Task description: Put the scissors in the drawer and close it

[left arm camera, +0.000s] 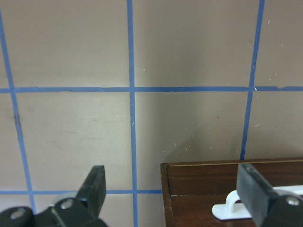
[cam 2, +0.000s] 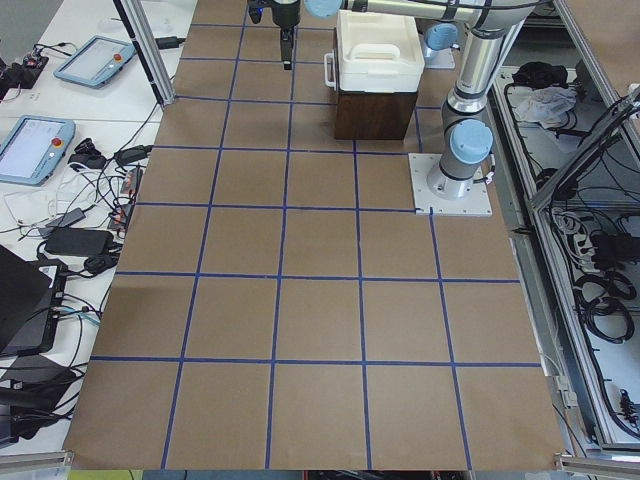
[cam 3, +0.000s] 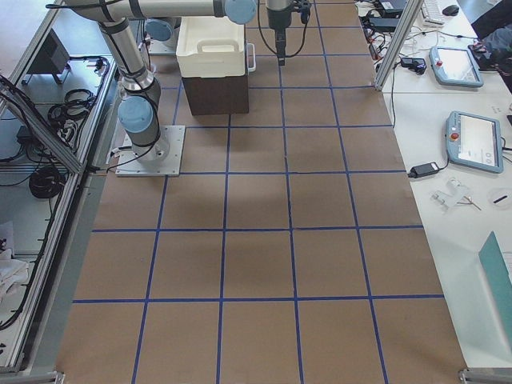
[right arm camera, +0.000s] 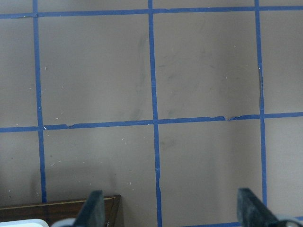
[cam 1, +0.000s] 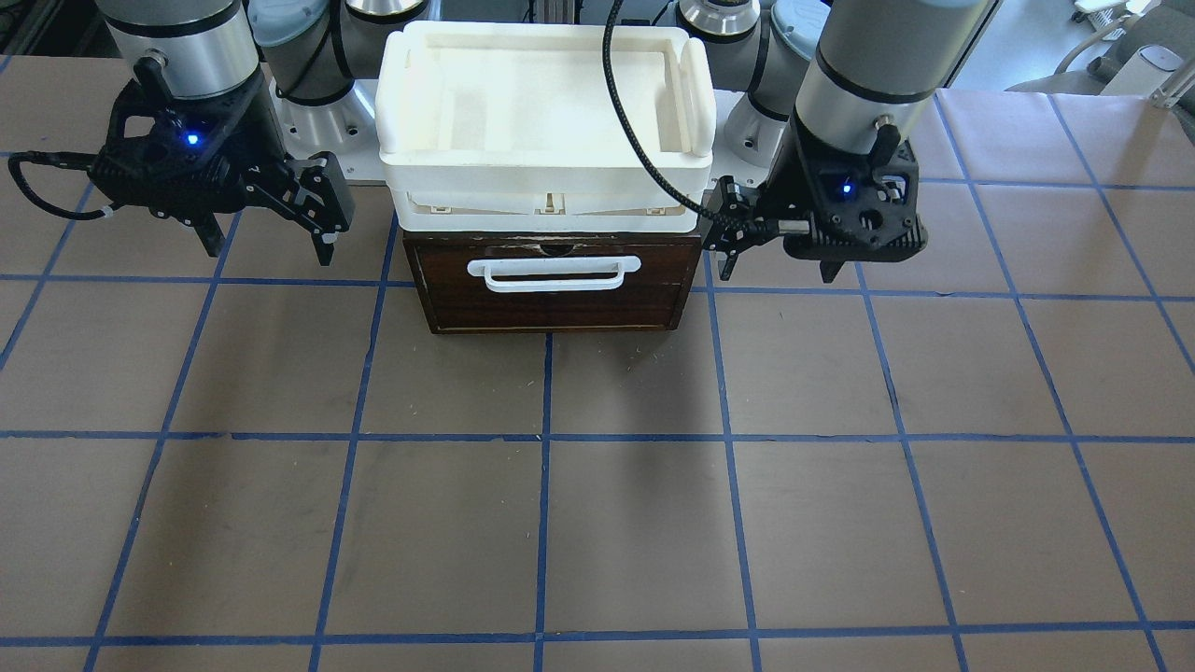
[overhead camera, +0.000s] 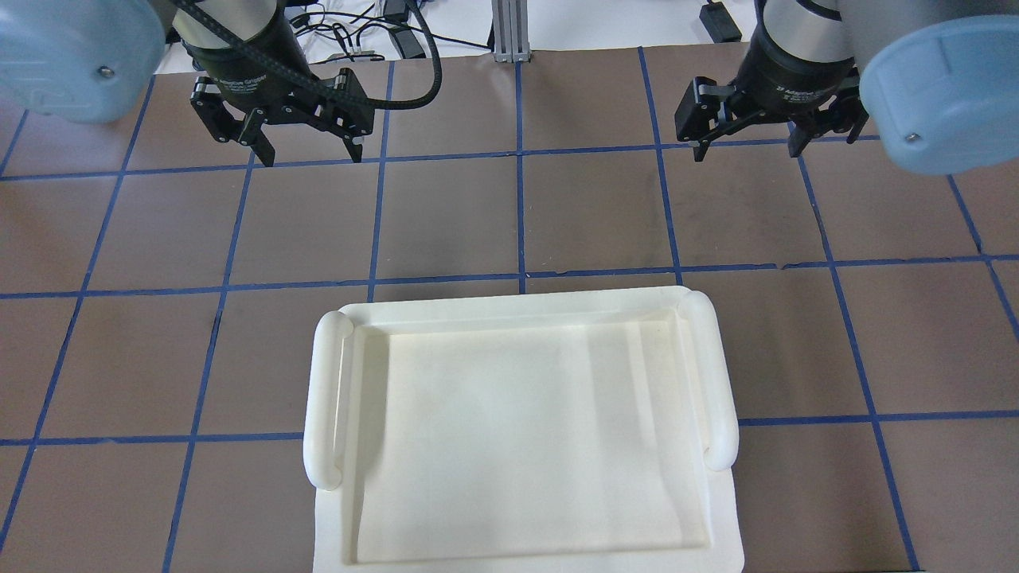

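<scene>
Nearest the overhead camera sat the white tray [overhead camera: 525,446], resting on the wooden unit whose drawer [cam 1: 553,308] was pushed in flush, with neither arm touching its white bar handle [cam 1: 555,273]. Both the left end effector [overhead camera: 310,155] and the right end effector [overhead camera: 748,151] hung released, grasping nothing, above the desk [cam 1: 597,523] on either side of the drawer front. No scissors showed in any view, so they were probably shut inside and the task looked finished, though that could not be confirmed.
</scene>
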Available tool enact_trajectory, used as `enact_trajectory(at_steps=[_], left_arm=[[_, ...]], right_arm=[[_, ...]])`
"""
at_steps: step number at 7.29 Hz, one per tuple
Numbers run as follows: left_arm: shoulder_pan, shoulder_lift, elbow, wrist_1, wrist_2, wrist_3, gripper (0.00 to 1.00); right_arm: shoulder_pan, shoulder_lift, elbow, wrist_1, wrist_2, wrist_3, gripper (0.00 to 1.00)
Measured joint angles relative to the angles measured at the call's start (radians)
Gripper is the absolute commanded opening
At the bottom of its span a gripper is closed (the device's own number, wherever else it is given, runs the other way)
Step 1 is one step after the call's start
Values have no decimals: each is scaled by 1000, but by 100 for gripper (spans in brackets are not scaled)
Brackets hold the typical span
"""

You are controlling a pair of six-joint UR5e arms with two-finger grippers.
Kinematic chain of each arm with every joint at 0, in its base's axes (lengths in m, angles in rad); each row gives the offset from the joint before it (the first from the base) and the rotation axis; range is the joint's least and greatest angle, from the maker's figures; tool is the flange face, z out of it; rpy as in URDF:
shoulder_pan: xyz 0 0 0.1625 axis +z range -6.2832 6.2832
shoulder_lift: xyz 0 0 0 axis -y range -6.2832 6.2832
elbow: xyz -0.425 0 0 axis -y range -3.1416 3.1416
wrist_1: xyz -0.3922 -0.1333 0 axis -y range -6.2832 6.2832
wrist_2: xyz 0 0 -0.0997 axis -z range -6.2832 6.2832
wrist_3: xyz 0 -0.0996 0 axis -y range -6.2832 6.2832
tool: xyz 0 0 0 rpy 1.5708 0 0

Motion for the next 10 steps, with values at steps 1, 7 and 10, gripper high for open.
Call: enact_trajectory(at_steps=[1,7,10], left_arm=[[3,29,-10,5,21,2,100],[25,87,-64,7,34,6,100],[31,96,-68,2,16,-5,100]], right_arm=[[0,0,0,0,0,0,100],[0,1,0,1,0,-2,100],[0,2,0,-1,1,-4,100]])
